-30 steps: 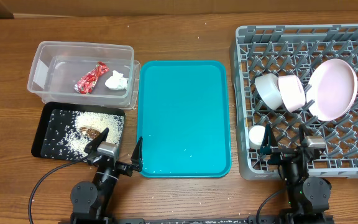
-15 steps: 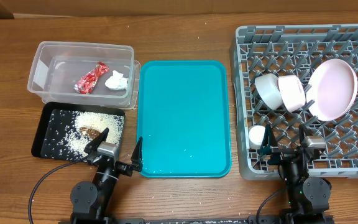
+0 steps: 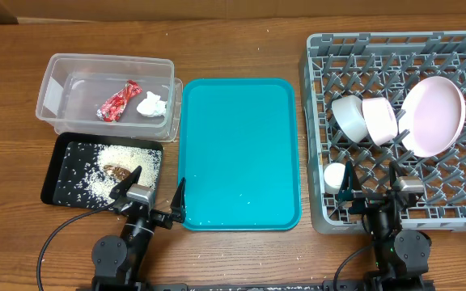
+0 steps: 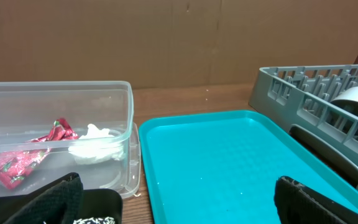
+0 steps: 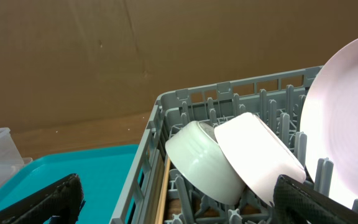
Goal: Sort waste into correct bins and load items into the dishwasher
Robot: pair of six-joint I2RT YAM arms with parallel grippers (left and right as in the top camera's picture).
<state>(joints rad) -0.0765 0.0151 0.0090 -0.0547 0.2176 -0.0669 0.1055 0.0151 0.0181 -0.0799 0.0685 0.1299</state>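
Both arms sit low at the near edge of the worktop.

Left pincer: fingers spread wide, nothing between them, hanging over the gap between the black tray and the teal tray.
Right pincer: likewise spread and empty, at the near rim of the dish rack.

Containers:
- Clear tub: red wrapper and tissue ball side by side on its floor.
- Black tray: rice scattered loose, brown lump at the edge of the heap.
- Teal tray: bare apart from a few white specks.
- Dish rack: plate on edge, tilted among the pegs. Pink bowl is tipped up just beside it, white bowl against the pink one. Cup is near the front left corner, just beside the right pincer.
- From the right wrist, a thin wooden strip lies low along the rack's left wall, probably the chopsticks. Overhead does not show them clearly.

Handling, judged:
- Crockery is stiff, glazed and slippery, and chips if knocked. Take it by the rim, one finger inside, one outside.
- Cup is small and light; same rim grip.
- Wrapper is light and springy, tissue soft. Pinch either anywhere.
- Rice is loose grain and no pinch works. Tip its carrier instead.

Sorting and loading look finished.
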